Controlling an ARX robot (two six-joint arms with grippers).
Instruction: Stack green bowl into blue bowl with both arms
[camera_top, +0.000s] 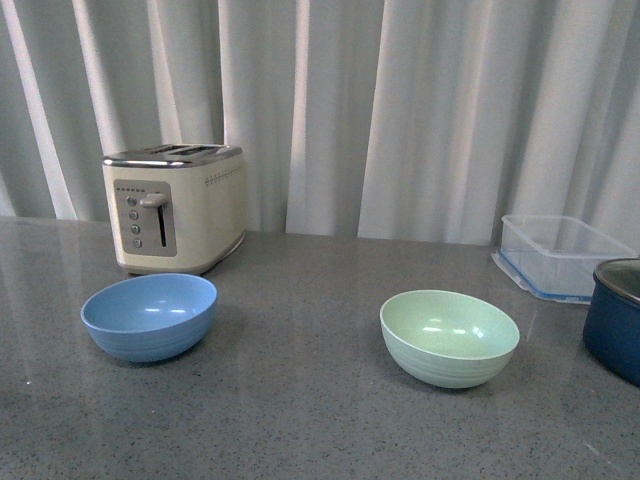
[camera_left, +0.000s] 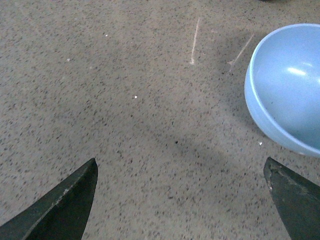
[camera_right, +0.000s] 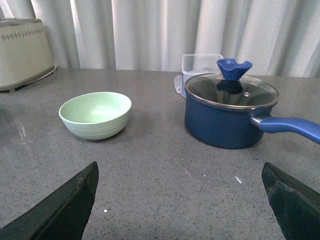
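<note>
Bowls sitting upright and well apart on grey worktop (camera_top: 300, 410): blue bowl (camera_top: 149, 316) lying toward the left, in front of cream toaster (camera_top: 178, 207); green bowl (camera_top: 449, 337) lying toward the right, near dark blue lidded pot (camera_top: 615, 320) and clear container (camera_top: 560, 255). Left hand (camera_left: 180, 160) hovering with fingers spread wide just beside blue bowl, gripping nothing. Right hand (camera_right: 179, 164) gaping likewise, facing green bowl, apart from it.
</note>
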